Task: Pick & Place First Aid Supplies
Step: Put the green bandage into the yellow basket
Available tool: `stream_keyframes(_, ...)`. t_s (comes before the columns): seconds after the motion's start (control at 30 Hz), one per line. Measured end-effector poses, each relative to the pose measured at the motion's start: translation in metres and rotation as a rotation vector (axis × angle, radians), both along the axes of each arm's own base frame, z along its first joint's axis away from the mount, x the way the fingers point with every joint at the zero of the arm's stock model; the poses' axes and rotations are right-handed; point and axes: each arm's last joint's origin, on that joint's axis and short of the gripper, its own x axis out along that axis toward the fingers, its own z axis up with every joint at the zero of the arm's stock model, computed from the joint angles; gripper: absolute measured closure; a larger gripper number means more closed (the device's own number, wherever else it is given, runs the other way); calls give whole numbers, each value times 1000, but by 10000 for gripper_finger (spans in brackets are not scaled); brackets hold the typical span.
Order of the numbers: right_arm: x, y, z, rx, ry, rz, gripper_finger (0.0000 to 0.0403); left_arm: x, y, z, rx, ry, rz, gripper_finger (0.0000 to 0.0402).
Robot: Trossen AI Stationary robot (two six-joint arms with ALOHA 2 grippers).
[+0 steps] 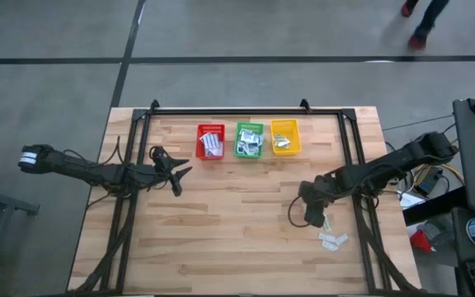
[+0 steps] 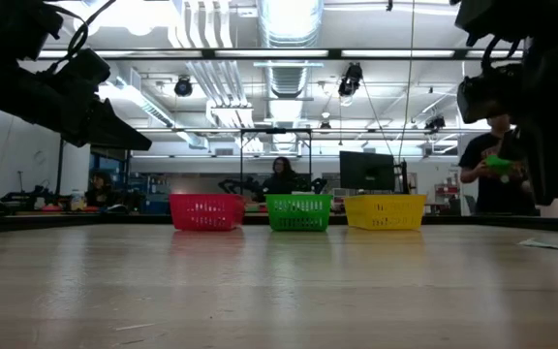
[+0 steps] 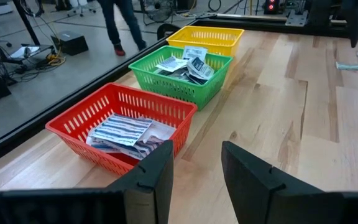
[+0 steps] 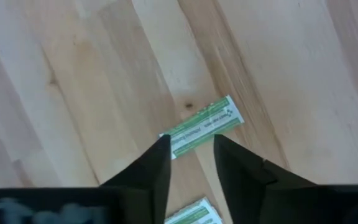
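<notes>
Your right gripper sits right of centre in the high view, near the table's right edge, pointed down at the wood. Its fingers stand a little apart, with a green-and-white strip beyond their tips. The strip lies flat on the table; the tips do not touch it, and it is not lifted. A second strip shows at the bottom edge of the right wrist view, between the fingers and partly cut off.

Loose packets: a small cluster of pale ones on the table at lower right of the high view, just below the right gripper.

Your left gripper hangs over the table's left part, left of centre in the high view, aimed toward the baskets. Its fingers are parted and hold nothing.

Baskets, in a row at upper centre of the high view, side by side:
- Red basket, leftmost: holds oblong white packets with blue stripes.
- Green basket, middle: holds a heap of small white packets.
- Yellow basket, rightmost: something pale lies inside, too small to identify.

Background: a person stands beyond the table at the right of the low view.
</notes>
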Motion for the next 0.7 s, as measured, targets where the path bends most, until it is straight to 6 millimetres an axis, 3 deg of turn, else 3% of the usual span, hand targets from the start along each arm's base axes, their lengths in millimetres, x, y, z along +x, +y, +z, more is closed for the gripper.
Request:
stream_keyframes(0.37,19,5,-34,-25,90,-10,223,0,0,0,1,1,0,268)
stream_keyframes(0.7,28,7,-57,-45,181,-68,242,0,0,0,3,4,-1,268)
